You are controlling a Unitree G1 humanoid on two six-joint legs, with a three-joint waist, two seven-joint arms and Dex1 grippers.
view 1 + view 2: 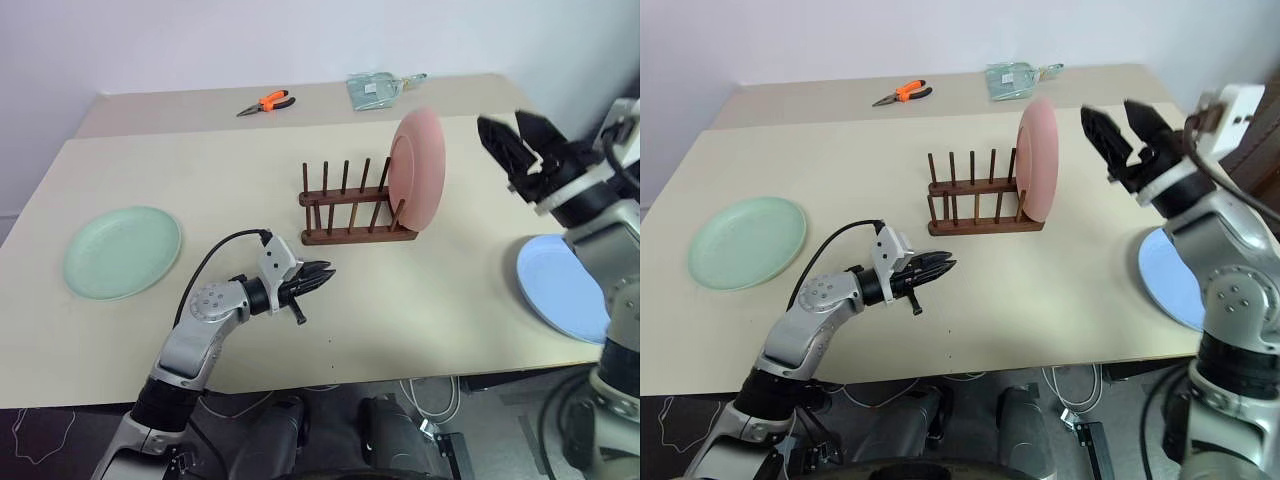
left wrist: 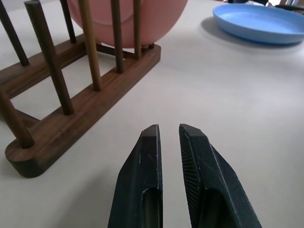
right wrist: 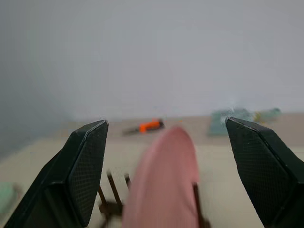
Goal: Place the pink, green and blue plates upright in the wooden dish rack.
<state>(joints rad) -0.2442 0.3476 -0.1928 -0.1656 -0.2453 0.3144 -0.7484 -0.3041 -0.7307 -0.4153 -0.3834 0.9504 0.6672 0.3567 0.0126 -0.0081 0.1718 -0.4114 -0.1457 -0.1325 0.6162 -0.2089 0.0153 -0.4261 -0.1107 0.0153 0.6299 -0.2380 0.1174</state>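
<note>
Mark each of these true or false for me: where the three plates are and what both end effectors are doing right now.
1. The pink plate stands upright in the wooden dish rack. True.
2. The green plate is in the rack. False: it lies flat on the table.
3. The right end effector grips the pink plate. False: it is open, apart from the plate.
4. The left end effector is shut and empty. True.
5. The blue plate lies flat. True.
</note>
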